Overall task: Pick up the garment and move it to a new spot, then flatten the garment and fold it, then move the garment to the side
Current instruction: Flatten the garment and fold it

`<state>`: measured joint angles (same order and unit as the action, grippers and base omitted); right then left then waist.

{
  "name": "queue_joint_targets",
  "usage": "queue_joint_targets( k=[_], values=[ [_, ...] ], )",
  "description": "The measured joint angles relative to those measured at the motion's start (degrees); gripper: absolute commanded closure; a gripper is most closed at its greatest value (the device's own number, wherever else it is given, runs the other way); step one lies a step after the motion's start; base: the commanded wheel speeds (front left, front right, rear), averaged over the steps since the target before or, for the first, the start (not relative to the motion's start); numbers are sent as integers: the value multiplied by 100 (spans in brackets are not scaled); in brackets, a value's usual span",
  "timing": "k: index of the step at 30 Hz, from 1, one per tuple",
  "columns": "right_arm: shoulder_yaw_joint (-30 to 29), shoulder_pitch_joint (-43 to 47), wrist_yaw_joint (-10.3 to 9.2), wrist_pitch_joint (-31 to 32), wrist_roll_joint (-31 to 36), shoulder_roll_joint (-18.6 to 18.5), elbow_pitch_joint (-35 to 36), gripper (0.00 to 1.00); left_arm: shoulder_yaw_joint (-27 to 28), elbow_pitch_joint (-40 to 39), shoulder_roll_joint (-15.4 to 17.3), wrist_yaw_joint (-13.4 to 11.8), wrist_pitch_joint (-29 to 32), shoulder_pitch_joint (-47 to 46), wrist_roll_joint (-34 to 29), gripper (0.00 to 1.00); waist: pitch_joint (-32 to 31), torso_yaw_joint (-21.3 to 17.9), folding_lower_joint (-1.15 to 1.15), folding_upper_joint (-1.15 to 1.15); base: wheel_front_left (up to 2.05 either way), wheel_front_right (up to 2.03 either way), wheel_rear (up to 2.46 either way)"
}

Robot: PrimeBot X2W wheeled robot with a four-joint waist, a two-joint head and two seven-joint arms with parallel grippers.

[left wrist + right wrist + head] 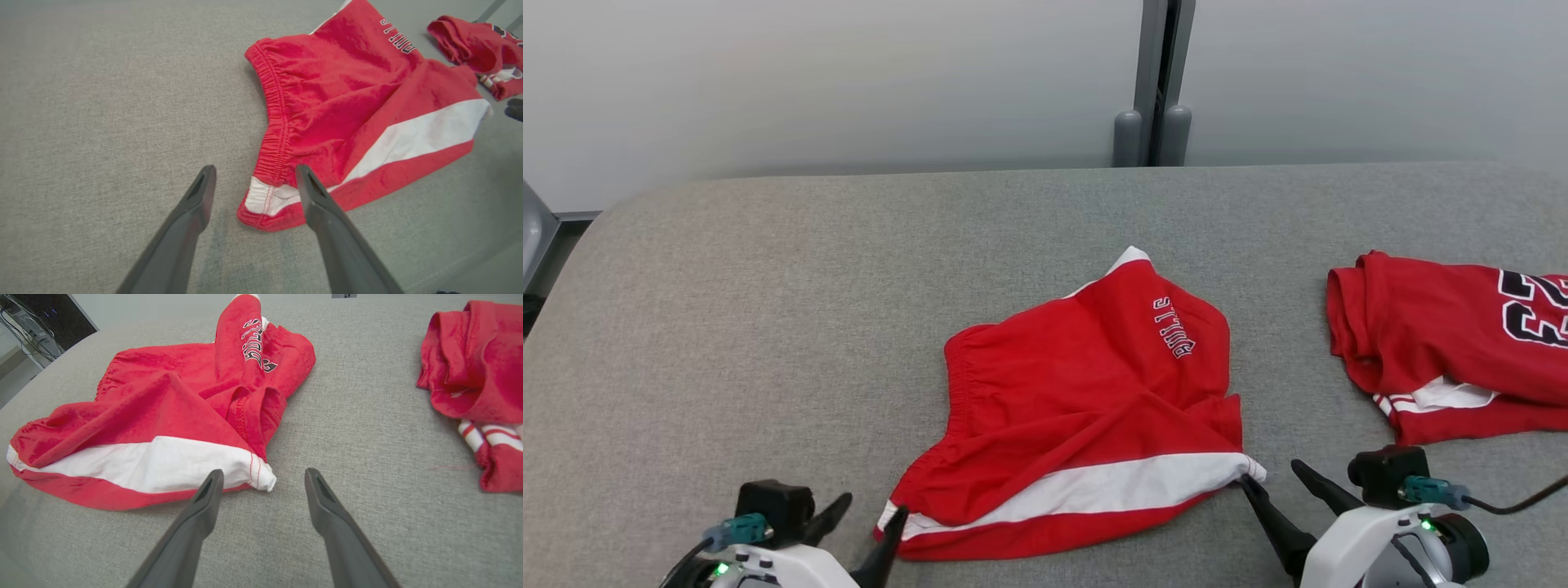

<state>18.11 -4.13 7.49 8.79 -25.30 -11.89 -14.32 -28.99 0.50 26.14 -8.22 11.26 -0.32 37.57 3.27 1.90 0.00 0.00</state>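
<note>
The red shorts (1086,400) lay rumpled on the grey cloth-covered table (768,327), near the middle and towards the robot's side. Their elastic waistband faced the robot's left and a white stripe ran along the near edge. One leg was folded up over the rest, showing dark lettering. A second red garment, a jersey (1445,343) with dark numbers, lay bunched at the far right, well apart from the shorts. The left gripper (872,506) sat low at the lower left of the head view, its pale wrist below and its two dark fingers angled up and to the right towards the near waistband corner. Its jaws stood wide. In the left wrist view the white-edged corner of the waistband lay between the two fingertips, with the right-hand finger crossing over the fabric's edge; whether it touched the cloth could not be told. The right gripper (1270,474) sat at the lower right, its fingers angled up and to the left, and its jaws were spread wide too. Its inner fingertip reached the white hem corner at the other end of the stripe, while the outer finger stood over bare table. Neither gripper held anything.
</note>
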Motion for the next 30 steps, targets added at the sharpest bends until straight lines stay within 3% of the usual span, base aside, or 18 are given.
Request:
queue_joint_targets(
  k=[19,20,21,22,25,27,28,30],
  values=[
    [1028,-1061,0,-288,-457,120,-1313,0,-291,334,136,371,688,-396,189,0,275,-64,0,0,0,0,0],
    [1072,-1105,0,-319,-482,129,-1371,9,-297,393,115,416,706,-433,218,0,291,-61,0,0,0,0,0],
    [1117,-1152,0,-348,-509,130,-1423,29,-309,463,94,433,739,-461,256,0,304,-59,0,0,0,0,0],
    [1163,-1195,0,-381,-544,130,-1465,41,-315,534,67,475,738,-477,288,0,317,-57,0,0,0,0,0],
    [1272,-1310,0,-460,-626,137,-1600,57,-341,751,16,571,708,-548,314,0,352,-55,0,0,0,0,0],
    [1349,-1365,0,-516,-680,136,-1672,78,-346,869,-36,627,633,-626,334,0,359,-55,0,0,0,0,0],
    [1391,-1390,0,-531,-709,137,-1706,96,-352,945,-69,677,611,-656,342,4,358,-56,0,0,0,0,0],
    [1449,-1423,0,-563,-766,127,-1780,100,-381,1080,-112,755,583,-688,387,72,347,-62,0,0,0,0,0]
  ],
)
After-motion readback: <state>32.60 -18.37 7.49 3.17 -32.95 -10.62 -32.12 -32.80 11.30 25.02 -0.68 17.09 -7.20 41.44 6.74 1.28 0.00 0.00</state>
